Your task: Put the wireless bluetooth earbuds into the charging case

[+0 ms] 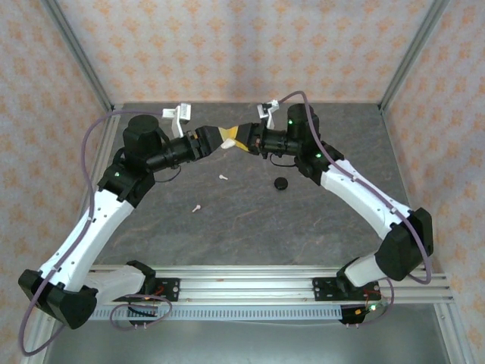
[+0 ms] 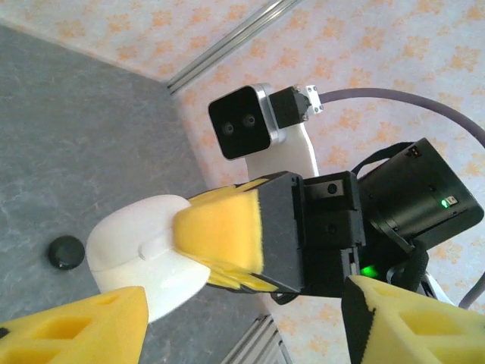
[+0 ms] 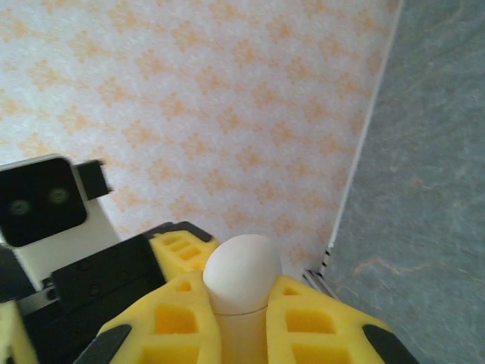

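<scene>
- The right gripper sits at the upper centre of the top view. Its yellow fingers are clamped narrowly on the white charging case.
- In the right wrist view the rounded end of the case sticks up between the two pads at the bottom centre of the frame.
- In the left wrist view the case is at the lower left, pinched sideways by a yellow pad, and it is held up off the grey counter.
- The left gripper faces the right one at the upper centre of the top view, and its jaws stand wide.
- Its two yellow fingers are in the bottom corners of the left wrist view, one just under the case and the other well apart at the lower right. I cannot tell whether the near finger touches the case.
- Two white earbuds lie on the counter below the grippers in the top view, one near the centre and the other lower and to the left. They are apart from each other and well apart from the case.
- A small black round piece lies on the counter right of centre, and it is too small to make out.
</scene>
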